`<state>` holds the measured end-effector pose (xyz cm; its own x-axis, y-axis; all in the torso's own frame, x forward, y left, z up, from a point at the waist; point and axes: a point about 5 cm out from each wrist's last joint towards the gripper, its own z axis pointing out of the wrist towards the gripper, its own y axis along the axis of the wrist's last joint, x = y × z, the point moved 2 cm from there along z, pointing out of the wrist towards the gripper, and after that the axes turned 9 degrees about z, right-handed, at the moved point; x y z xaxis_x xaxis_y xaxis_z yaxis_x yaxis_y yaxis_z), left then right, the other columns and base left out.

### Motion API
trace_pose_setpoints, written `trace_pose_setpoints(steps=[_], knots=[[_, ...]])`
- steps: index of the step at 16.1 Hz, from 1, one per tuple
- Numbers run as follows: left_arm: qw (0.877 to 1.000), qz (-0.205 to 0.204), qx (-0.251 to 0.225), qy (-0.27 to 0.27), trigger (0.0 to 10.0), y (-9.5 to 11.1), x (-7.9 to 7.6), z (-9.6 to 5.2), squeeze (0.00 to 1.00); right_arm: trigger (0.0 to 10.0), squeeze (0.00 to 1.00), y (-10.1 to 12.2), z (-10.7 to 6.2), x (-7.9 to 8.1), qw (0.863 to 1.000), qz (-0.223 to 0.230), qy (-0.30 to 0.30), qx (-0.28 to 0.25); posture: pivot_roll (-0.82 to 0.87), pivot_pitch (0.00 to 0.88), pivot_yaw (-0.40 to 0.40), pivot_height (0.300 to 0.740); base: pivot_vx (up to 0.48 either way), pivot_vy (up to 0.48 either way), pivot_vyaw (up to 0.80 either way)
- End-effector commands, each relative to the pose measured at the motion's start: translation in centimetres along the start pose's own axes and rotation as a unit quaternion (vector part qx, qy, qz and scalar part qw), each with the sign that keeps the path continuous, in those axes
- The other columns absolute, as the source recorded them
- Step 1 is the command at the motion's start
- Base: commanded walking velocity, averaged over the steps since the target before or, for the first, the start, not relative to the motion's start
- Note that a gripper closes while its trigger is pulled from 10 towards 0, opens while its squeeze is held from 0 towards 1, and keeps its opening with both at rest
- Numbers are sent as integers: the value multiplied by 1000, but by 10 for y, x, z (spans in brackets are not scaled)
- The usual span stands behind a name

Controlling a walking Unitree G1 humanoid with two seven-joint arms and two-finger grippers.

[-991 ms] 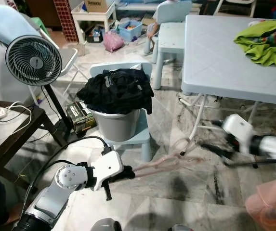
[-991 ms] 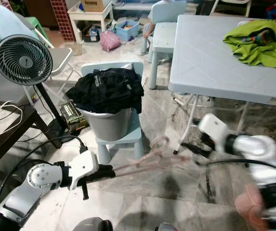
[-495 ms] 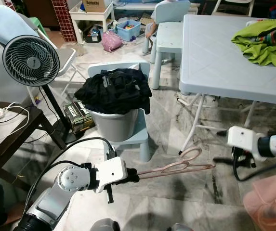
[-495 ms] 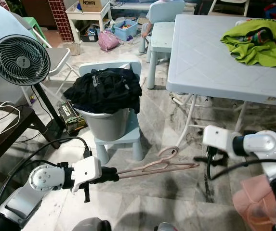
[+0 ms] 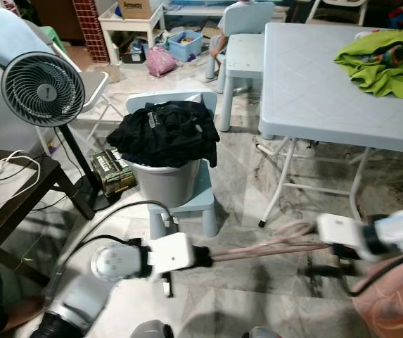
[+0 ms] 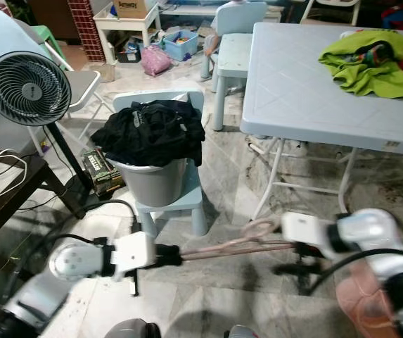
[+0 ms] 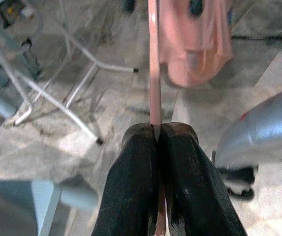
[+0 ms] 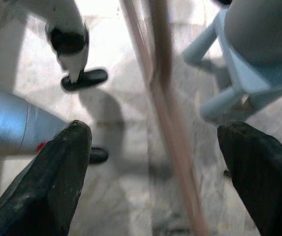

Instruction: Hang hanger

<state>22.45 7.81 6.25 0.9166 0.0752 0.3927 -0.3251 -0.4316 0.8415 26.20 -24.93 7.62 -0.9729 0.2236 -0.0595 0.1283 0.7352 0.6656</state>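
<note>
Below, left claw (image 7: 156, 142) clamped on pink hanger (image 5: 271, 248), held level above floor (image 5: 257, 296); right claw (image 8: 155, 162) spread wide, straddling hanger's far end, motion-blurred.

A pale blue table (image 5: 328, 91) carries green cloth (image 5: 382, 65) (crumpled).

The hanger (image 5: 271, 248) was pale pink, the gripper fingers (image 7: 131, 182) black. The table (image 5: 314, 91) and small chair (image 5: 190, 201) were light blue; a lime-green cloth (image 5: 384, 63) — black clothes (image 5: 162, 132) over a grey bucket (image 5: 166, 184).
</note>
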Motion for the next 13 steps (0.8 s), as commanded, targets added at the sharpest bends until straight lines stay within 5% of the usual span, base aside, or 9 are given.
trace_pose_setpoints(steps=[1, 2, 3, 4, 13], knots=[[1000, 14, 4, 1, 10000, 0, 3, 0, 0, 10000, 0, 7, -1, -5, 1000, -17, -17, -14, -17, 8, 11, 740, 0, 0, 0], [1000, 15, 2, 1, 10000, 1, 3, 1, 0, 10000, 0, 7, 3, -5, 999, -19, -22, -20, -18, 8, 10, 740, 0, 0, 0], [1000, 16, 1, 1, 10000, 2, 4, 2, 0, 6471, 0, 7, 5, -3, 999, -18, -20, -23, -19, 8, 9, 740, 0, 0, 0], [1000, 17, 0, -1, 10000, 3, 3, 4, 0, 0, 0, 4, 8, 0, 1000, -12, -11, -21, -20, 9, 6, 740, 0, 0, 0], [1000, 18, -6, -5, 10000, 8, 2, 10, 0, 0, 0, -3, 6, -18, 994, -82, -55, 44, -23, 10, 1, 740, 0, 0, 0]])
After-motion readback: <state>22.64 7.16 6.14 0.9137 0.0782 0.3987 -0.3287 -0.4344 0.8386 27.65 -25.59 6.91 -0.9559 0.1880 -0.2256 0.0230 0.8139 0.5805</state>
